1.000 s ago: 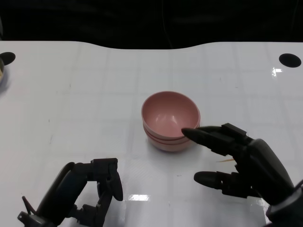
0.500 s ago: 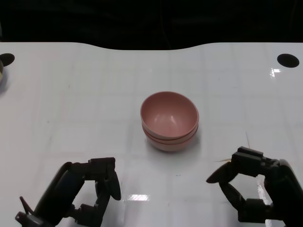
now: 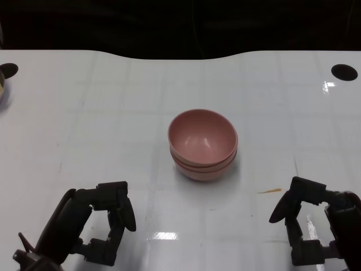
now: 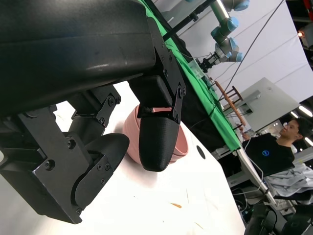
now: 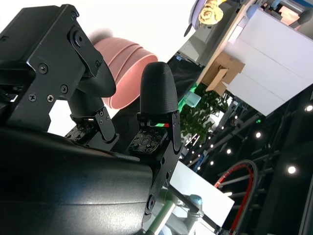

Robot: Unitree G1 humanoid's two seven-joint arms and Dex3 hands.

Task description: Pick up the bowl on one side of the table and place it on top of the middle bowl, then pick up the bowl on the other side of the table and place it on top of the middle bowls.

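stacked pink bowls (image 3: 203, 144) at the white table's (image 3: 113, 113) centre; left hand (image 3: 98, 226) and right hand (image 3: 316, 228) both empty, fingers closed

Apparently three stacked pink bowls (image 3: 203, 144), two hands (image 3: 104, 223).

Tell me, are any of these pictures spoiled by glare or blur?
Head view: sharp, with small bright glare patches on the white table near the front edge and far right corner; the stacked pink bowls read clearly. Left wrist view: the left hand fills the frame, close and soft. Right wrist view: background lights are blurred.
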